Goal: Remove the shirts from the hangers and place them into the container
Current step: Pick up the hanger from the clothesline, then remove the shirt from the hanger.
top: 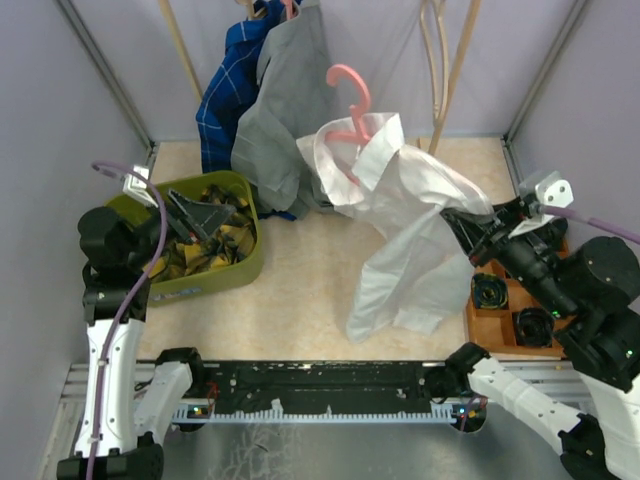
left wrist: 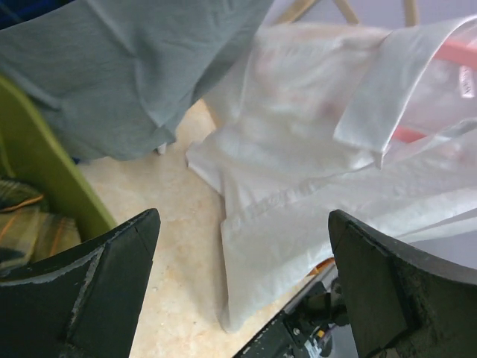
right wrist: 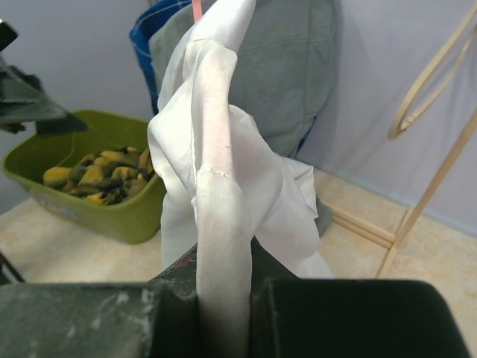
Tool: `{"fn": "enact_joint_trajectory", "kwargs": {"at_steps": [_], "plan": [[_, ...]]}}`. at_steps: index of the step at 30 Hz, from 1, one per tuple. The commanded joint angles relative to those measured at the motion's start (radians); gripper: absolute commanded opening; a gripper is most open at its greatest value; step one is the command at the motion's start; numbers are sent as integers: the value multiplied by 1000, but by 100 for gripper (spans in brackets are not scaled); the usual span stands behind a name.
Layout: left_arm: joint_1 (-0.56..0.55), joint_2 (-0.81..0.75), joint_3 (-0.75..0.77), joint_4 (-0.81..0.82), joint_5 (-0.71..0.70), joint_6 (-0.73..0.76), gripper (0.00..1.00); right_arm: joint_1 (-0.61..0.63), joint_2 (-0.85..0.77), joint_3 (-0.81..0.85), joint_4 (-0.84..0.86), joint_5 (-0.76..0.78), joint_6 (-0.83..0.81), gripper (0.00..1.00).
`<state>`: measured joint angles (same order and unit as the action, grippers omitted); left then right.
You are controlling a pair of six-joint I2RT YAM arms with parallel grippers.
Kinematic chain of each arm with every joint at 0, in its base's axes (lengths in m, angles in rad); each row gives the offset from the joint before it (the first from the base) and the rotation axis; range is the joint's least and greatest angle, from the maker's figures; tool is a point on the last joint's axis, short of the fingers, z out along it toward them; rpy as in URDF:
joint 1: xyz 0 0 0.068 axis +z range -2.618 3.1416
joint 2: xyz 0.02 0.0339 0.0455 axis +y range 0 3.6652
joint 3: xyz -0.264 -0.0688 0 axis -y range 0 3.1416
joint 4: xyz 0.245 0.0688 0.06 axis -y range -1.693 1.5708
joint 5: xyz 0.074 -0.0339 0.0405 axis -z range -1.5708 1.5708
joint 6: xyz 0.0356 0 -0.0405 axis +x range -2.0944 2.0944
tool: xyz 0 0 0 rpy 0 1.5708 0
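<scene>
1. The white shirt (top: 400, 230) is the one in play. It sits well off to the right of the container (top: 215, 278), its collar on the pink hanger (top: 352, 95) and its tail hanging above the counter (top: 300, 290).
2. The right claw (right wrist: 223, 298) is clenched on a bunched fold of that shirt, on the side facing away from the container. The left claw (left wrist: 244, 224) is spread wide with nothing in it, hanging right over the container.
3. Handling-wise I'd say it's thin, light, floppy cloth. It won't hold a shape, and it will drag and stretch rather than lift clean. A pinch on a thick seam or the collar looks safer than a single layer, which could slip out.
4. The hanger looks like the snag. It's threaded under the collar, so pulling sideways probably just tugs hanger and all.
5. The plaid shirt (top: 225, 245) already lies inside the container. The grey shirt (top: 285, 120) and blue shirt (top: 225, 100) hang just behind it.
6. Room: there's open counter between the container and the white shirt, a good lane to carry across. Farther right than the shirt sits an orange tray (top: 490, 325), and wooden poles (top: 455, 75) stand behind it, so I'd keep swings low and toward the container. The grey shirt's hem crowds the container's back corner.
</scene>
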<state>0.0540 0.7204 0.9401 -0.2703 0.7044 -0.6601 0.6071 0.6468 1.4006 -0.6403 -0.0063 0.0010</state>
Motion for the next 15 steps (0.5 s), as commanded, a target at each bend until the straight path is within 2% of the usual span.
{"fn": "enact_joint_trajectory", "kwargs": {"at_steps": [1,5,10,13,15], "plan": [[-3,5,-14,212,173,-75,99,-4,9,90,-182,-189,-31,0],[-3,28,-19,295,257,-109,94,-4,33,25,-205,-308,-11,0],[-4,56,-40,357,371,-139,91,-4,64,-167,65,-444,125,0],[-5,62,-55,365,402,-149,90,-4,90,-274,216,-462,218,0],[-6,58,-64,361,394,-160,88,-4,111,-301,256,-467,247,0]]}}
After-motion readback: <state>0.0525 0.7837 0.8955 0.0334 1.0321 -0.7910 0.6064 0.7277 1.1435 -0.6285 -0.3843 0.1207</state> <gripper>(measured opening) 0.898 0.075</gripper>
